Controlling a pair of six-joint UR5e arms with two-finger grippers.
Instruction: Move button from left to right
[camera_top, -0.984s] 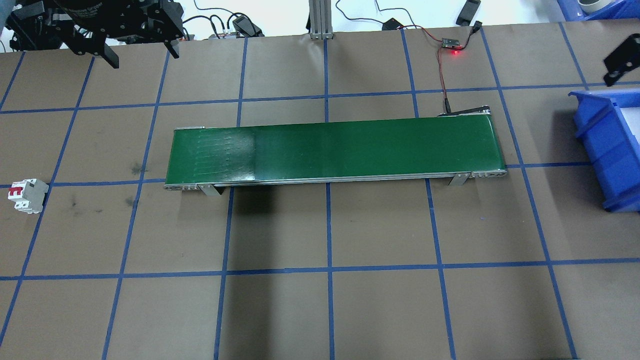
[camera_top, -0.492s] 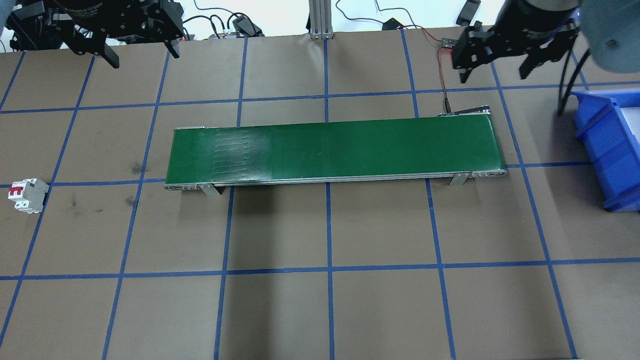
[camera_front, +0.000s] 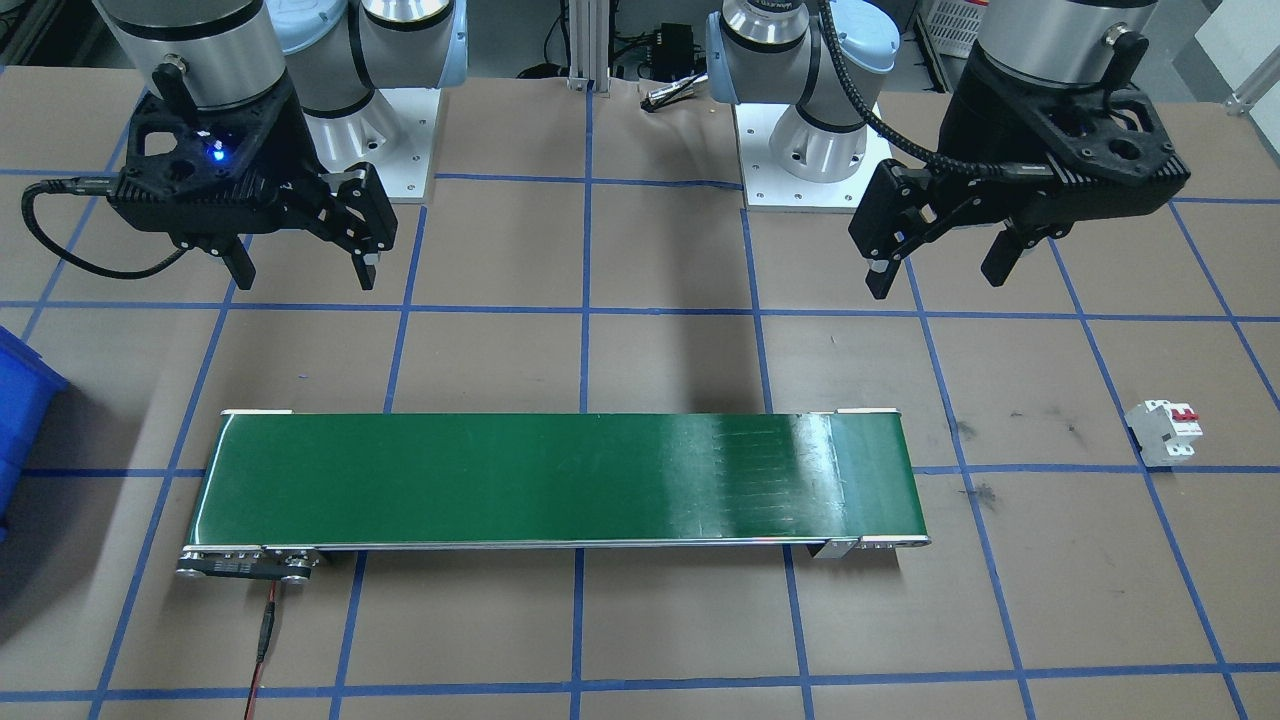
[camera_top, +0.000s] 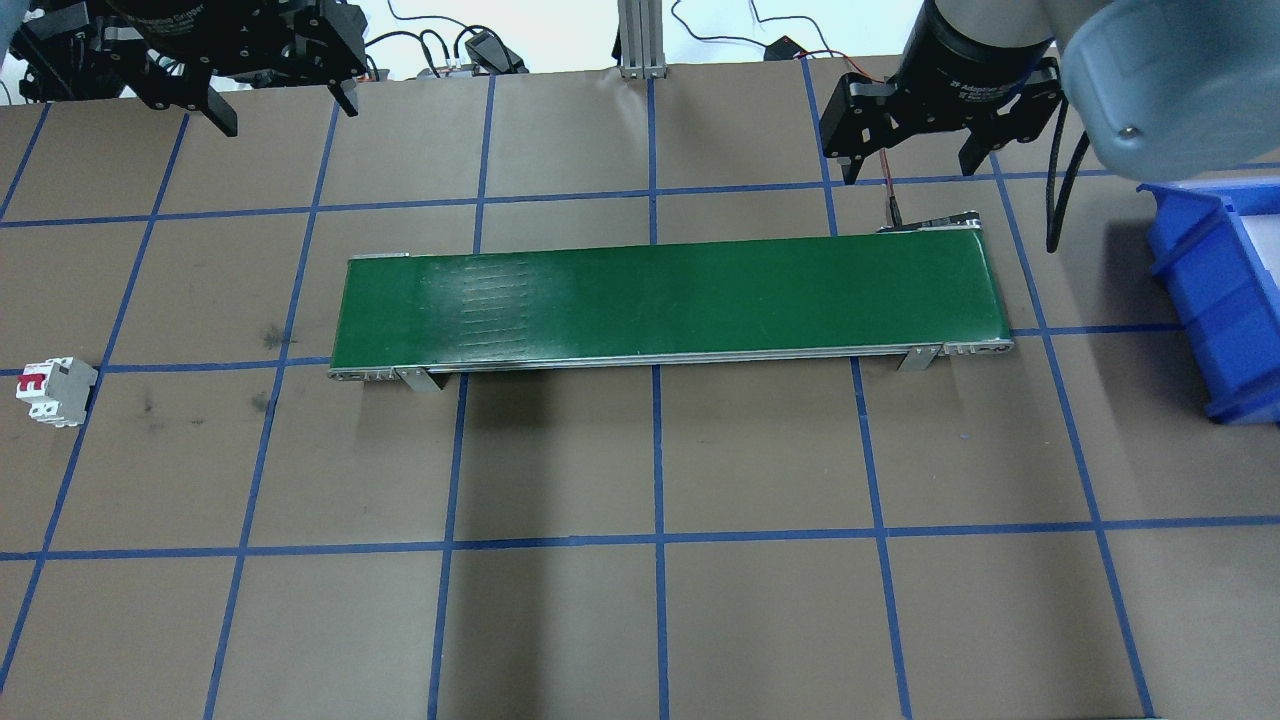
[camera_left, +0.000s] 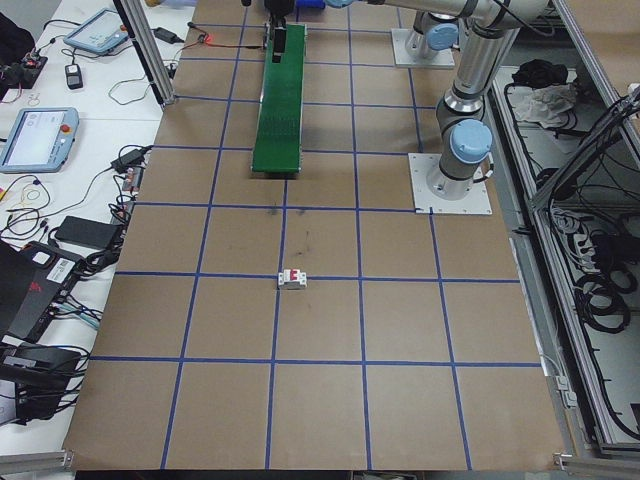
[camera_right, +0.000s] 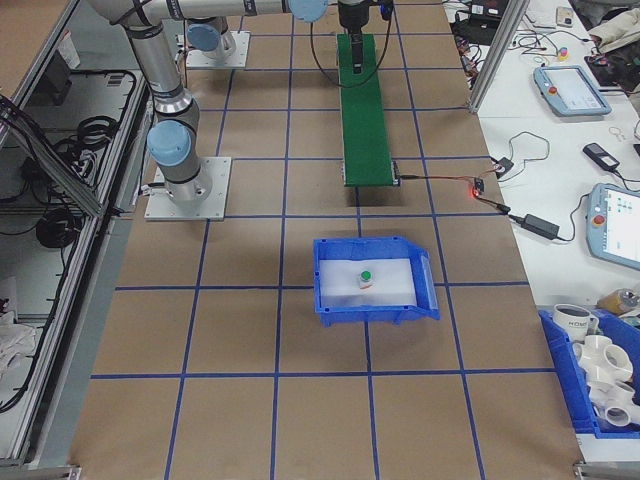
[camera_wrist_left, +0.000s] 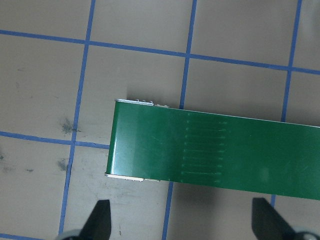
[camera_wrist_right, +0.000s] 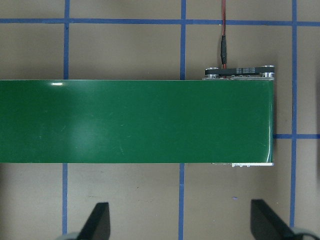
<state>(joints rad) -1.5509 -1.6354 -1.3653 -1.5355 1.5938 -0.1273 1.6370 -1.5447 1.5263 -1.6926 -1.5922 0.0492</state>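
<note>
Exterior right view: button (camera_right: 366, 277) sits at 12 o'clock, inside blue bin (camera_right: 330, 300), on its white liner. Beyond it, green conveyor (camera_top: 660, 300). Farther, right gripper (camera_front: 297, 272) and left gripper (camera_front: 940, 275) hover empty, fingers spread wide.

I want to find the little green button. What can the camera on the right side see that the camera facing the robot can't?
Only the exterior right view shows the button, sitting inside the blue bin on its white floor, along with the desks holding tablets.

Only the front-facing view shows the white circuit breaker with red levers, and both grippers up close: the left gripper and right gripper, each open and empty.

Both show the green conveyor belt and the brown table with blue tape lines.
</note>
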